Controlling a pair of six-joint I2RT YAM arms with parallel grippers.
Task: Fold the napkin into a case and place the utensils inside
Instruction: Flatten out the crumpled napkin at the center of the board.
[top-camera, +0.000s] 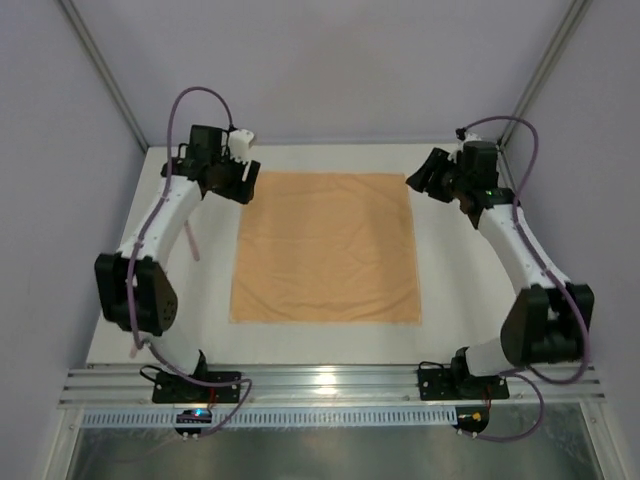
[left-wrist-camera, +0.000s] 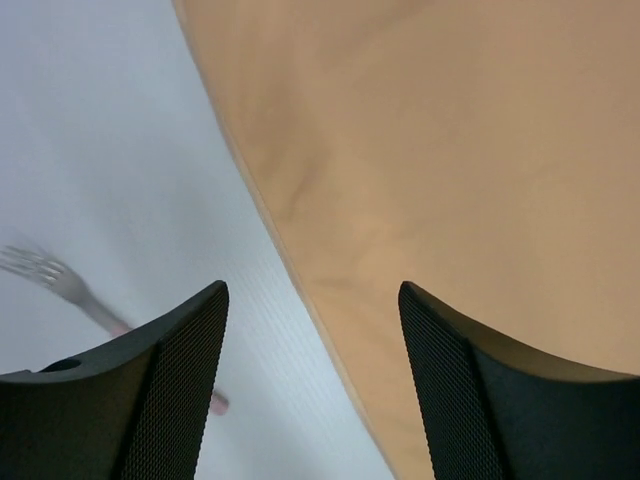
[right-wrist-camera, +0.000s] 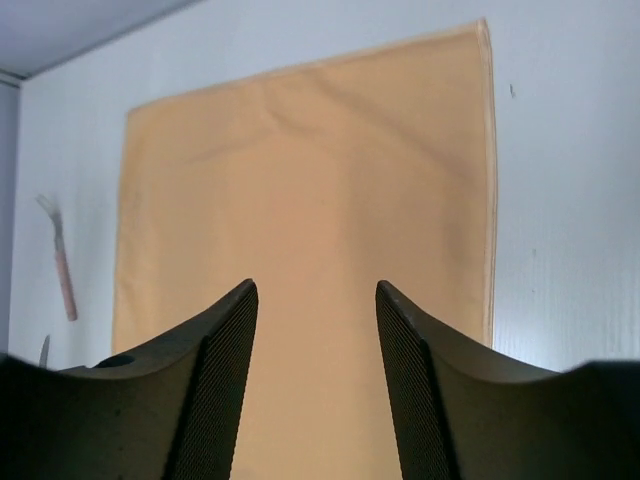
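The peach-orange napkin (top-camera: 325, 245) lies flat and unfolded on the white table, so no case is formed. My left gripper (top-camera: 243, 184) hovers at its far left corner. In the left wrist view the open left gripper (left-wrist-camera: 312, 290) straddles the edge of the napkin (left-wrist-camera: 450, 170) with nothing between its fingers. My right gripper (top-camera: 424, 181) hangs at the far right corner. In the right wrist view the open right gripper (right-wrist-camera: 315, 285) is empty above the napkin (right-wrist-camera: 310, 170). A pink-handled fork (left-wrist-camera: 62, 283) lies left of the cloth, also seen as a fork (right-wrist-camera: 60, 255) and a thin pink utensil (top-camera: 191, 243).
The tip of a second utensil (right-wrist-camera: 44, 350) shows at the left edge of the right wrist view. A metal rail (top-camera: 330, 385) runs along the table's near edge, and frame posts (top-camera: 105, 75) rise at the back corners. Grey walls enclose the table.
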